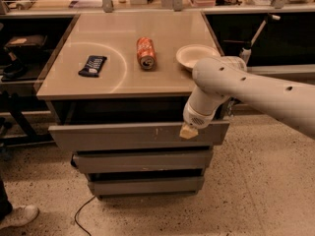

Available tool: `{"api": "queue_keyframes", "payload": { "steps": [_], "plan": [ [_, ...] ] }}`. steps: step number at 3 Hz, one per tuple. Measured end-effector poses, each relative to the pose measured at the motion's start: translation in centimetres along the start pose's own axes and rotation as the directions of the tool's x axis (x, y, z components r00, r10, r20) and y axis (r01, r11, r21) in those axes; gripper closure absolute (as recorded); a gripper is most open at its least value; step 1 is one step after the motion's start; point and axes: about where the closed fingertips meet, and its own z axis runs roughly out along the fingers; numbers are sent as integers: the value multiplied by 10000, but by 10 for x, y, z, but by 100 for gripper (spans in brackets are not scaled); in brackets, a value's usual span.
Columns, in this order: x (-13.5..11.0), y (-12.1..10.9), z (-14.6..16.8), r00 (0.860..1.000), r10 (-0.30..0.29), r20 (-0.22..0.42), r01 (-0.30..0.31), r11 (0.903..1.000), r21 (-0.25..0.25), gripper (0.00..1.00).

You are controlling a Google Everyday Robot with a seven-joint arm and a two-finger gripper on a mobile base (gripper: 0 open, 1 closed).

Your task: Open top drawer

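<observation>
One gripper sits at the upper edge of the top drawer, right of centre, just beneath the table; whether it is clamped or released cannot be told.

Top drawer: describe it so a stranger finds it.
Under the beige tabletop sit three grey drawer fronts. The top drawer is the highest, with the gripper at its right end. It is widest.

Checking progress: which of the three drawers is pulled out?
The top drawer, widest front, juts past the two below; the tool is at its front.
</observation>
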Motion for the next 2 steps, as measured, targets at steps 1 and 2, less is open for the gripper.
{"api": "queue_keyframes", "payload": {
  "steps": [1, 2],
  "plan": [
    [-2, 0, -8, 10000, 0, 0, 0, 10000, 0, 100],
    [7, 16, -17, 9997, 261, 36, -261, 9997, 27, 100]
  ]
}}
